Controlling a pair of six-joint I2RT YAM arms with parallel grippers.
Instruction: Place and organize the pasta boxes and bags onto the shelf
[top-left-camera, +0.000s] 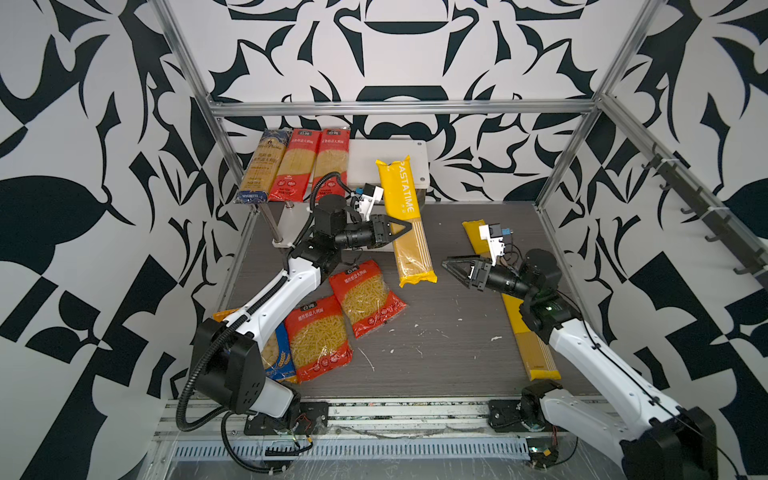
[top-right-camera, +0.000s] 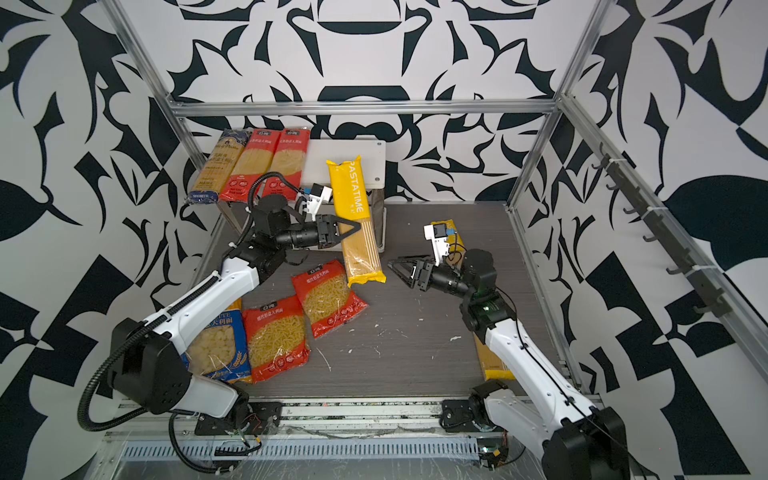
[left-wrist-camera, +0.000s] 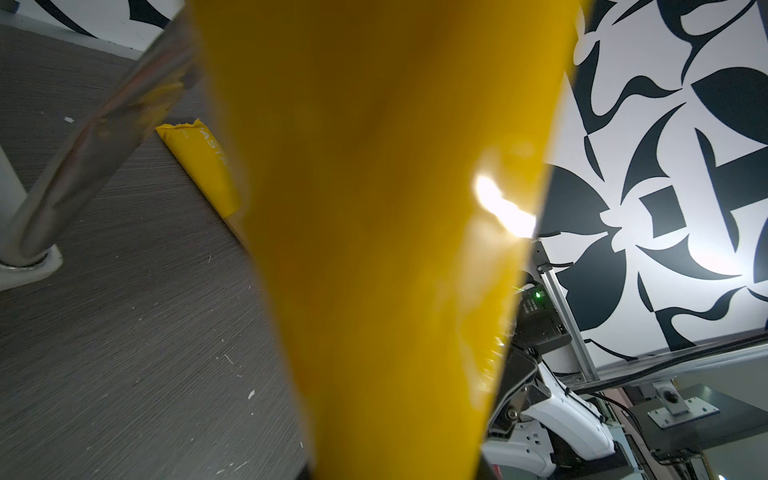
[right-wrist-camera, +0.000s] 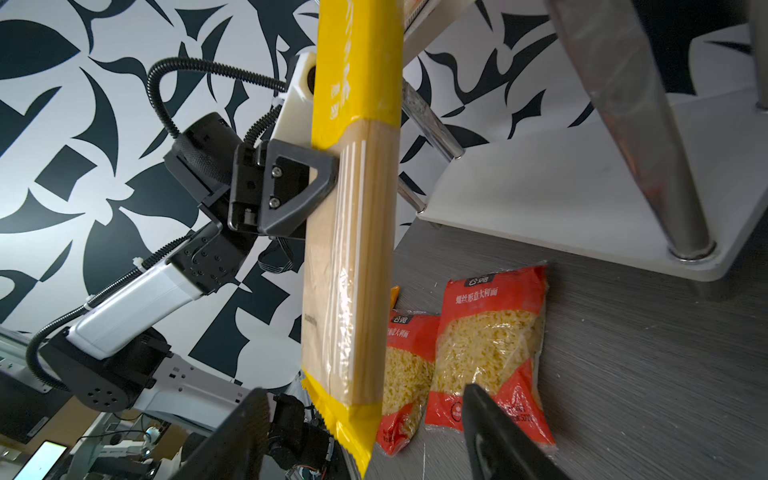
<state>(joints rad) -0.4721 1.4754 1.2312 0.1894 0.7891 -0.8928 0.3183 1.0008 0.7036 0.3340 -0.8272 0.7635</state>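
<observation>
your left hand (top-left-camera: 405, 229) pinches the yellow packet (top-left-camera: 400, 195) mid-length, likely for balance toward the shelf (top-left-camera: 368, 163); right hand (top-left-camera: 448, 267) spread.

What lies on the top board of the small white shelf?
Three long plastic packets side by side: one dark-blue packet and two red packets. The rest of the white board looks bare, but the held long yellow packet hides a strip of it.

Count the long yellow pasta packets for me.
3: held packet in the left gripper; far packet and near packet apparently in line on the table under the right arm, junction hidden.
</observation>
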